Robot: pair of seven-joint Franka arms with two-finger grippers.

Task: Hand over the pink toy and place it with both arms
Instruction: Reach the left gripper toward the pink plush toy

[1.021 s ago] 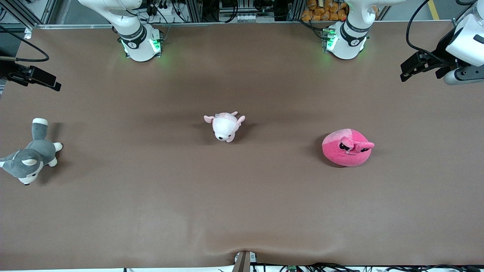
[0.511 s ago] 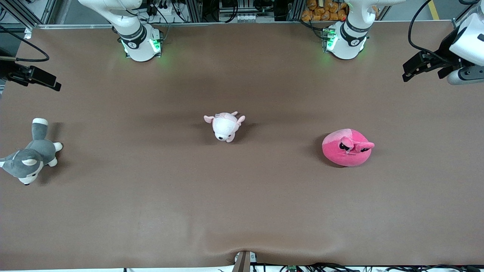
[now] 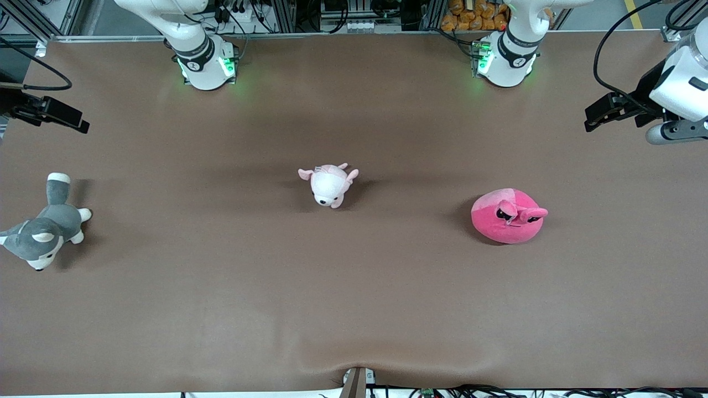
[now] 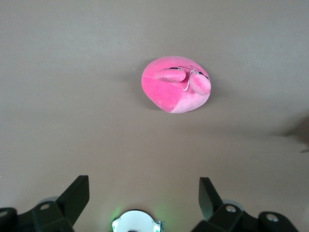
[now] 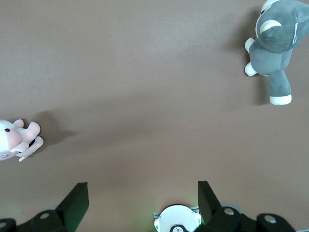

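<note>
Slightly lower now, the left claw (image 3: 594,117) hangs wide open and empty over the left arm's end of the surface (image 3: 354,309), starting toward the untouched pink toy (image 3: 508,216); the right claw (image 3: 77,124) waits, open.

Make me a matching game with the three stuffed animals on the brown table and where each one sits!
Things:
1. round hot-pink plush toy
2. small pale pink-and-white plush animal
3. grey-and-white husky plush

Places:
A. middle of the table
B. toward the left arm's end
C. toward the right arm's end

Pairs: 1-B, 2-A, 3-C
</note>
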